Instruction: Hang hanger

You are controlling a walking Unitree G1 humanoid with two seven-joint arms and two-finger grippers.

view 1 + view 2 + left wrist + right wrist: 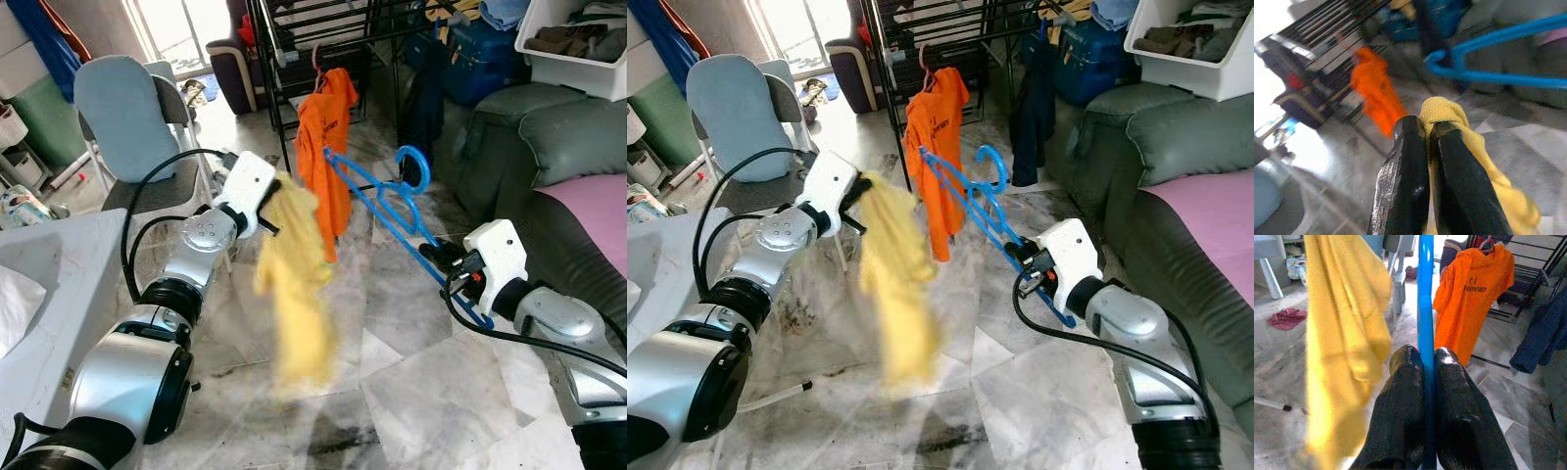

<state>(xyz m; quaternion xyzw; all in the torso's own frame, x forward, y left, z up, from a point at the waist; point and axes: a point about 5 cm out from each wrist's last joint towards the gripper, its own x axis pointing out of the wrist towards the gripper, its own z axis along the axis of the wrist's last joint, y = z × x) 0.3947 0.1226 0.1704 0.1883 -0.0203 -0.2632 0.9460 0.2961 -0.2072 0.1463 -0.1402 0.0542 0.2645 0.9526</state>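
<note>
Left pincer (1427, 129): fingers pressed together on the top edge of a yellow garment (294, 284), held up in the air over the marble floor (411, 392); the cloth hangs down limp and looks blurred.
Right pincer (1422, 360): both black fingers clamped on the blue hanger (392, 201), gripping one of its straight bars.
Blue hanger: in the air between the two arms, tilted, its hook (413, 166) uppermost and pointing toward the rack; it is near the yellow garment but apart from it.
Floor: pale marble tiles with dark smudges; a small red cloth (1286, 317) lies on it.
White tabletop (49, 284): at the robot's left, beside the left arm.
Chair (132, 117): grey-blue padded back, standing behind the left arm.
Sofa (549, 137): grey, on the robot's right, with a pink cover (593, 206) on its seat.
Orange shirt (323, 137): hanging from a pink hanger on the black drying rack (294, 29), just behind the blue hanger.
White bin (573, 44): above the sofa, holding folded clothes.
</note>
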